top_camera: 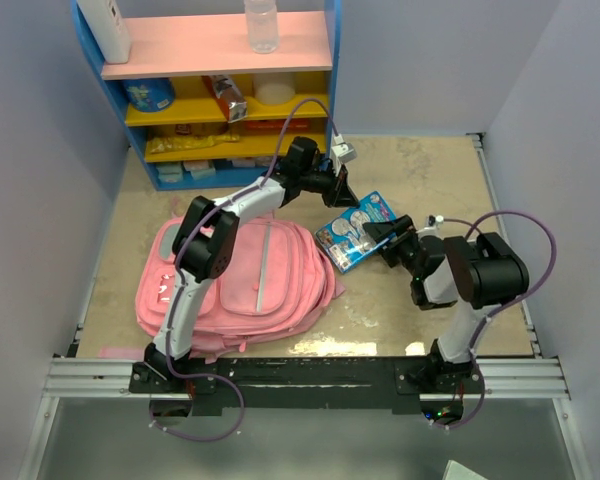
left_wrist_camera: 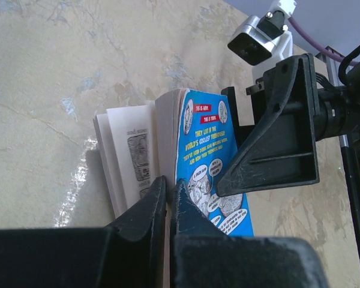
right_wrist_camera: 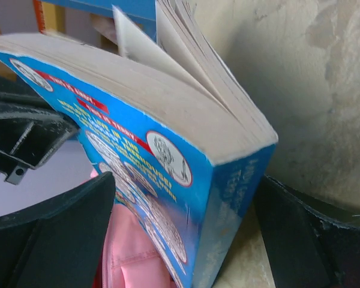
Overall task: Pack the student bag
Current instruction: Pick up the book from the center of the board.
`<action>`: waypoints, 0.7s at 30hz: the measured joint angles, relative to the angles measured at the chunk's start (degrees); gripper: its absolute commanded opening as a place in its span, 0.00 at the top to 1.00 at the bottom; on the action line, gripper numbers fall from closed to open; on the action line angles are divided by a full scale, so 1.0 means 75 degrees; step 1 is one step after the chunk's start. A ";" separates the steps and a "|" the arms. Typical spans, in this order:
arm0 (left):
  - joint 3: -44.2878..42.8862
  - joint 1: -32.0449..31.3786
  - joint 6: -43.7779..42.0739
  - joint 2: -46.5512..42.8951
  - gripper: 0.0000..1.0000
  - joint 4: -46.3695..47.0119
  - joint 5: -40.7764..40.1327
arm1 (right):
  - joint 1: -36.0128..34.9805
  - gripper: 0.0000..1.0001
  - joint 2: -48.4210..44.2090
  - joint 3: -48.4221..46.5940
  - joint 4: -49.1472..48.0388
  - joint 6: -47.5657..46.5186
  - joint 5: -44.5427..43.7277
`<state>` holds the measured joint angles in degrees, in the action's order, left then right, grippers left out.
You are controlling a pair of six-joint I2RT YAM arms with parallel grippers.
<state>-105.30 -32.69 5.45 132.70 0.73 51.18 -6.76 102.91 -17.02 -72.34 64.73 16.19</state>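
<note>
Found student bag (top_camera: 250, 285) lying flat on surface (top_camera: 400, 310). Found book (top_camera: 358, 228) at bag's right edge, raised, pinched at page edge by left tool (left_wrist_camera: 170, 195), straddled by right tool (top_camera: 380, 238) spread wide. Advise: close right tool on book's spine, then open left pinch.

Pinched-closed left end effector (left_wrist_camera: 170, 185) facing wide-spread right end effector (right_wrist_camera: 186, 186)

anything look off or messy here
Yes: the book is tilted with its pages fanned apart, a few leaves splayed off to one side. The left gripper pinches only its edge; the right gripper stands open around the spine.
</note>
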 measured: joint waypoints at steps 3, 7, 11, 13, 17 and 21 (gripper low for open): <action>0.0006 0.0000 0.0000 0.0000 1.00 0.0009 0.0015 | -0.0006 0.01 0.0353 -0.0087 -0.0507 0.0329 0.0006; 0.0006 0.0000 -0.0006 0.0000 1.00 0.0009 0.0012 | -0.0052 0.01 0.0216 -0.0044 -0.0481 0.0335 -0.0047; 0.0006 0.0003 -0.0012 -0.0009 1.00 0.0015 -0.0029 | -0.0137 0.01 -0.0752 -0.0047 -0.0003 -0.0087 -0.0192; 0.0006 0.0038 -0.0009 -0.0041 1.00 0.0023 -0.0035 | -0.0149 0.10 -0.0994 -0.0087 0.0125 -0.0242 -0.0236; 0.0006 0.0052 -0.0020 -0.0125 1.00 0.0023 -0.0050 | -0.0207 0.49 -0.1023 -0.0216 0.0501 -0.0493 -0.0239; 0.0006 0.0055 -0.0076 -0.0181 1.00 0.0003 -0.0108 | -0.0239 0.95 -0.1023 -0.0219 0.0737 -0.0632 -0.0195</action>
<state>-105.25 -32.27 4.89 131.35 0.75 50.37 -8.56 95.24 -18.65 -66.81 59.99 14.72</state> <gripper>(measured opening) 0.049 0.297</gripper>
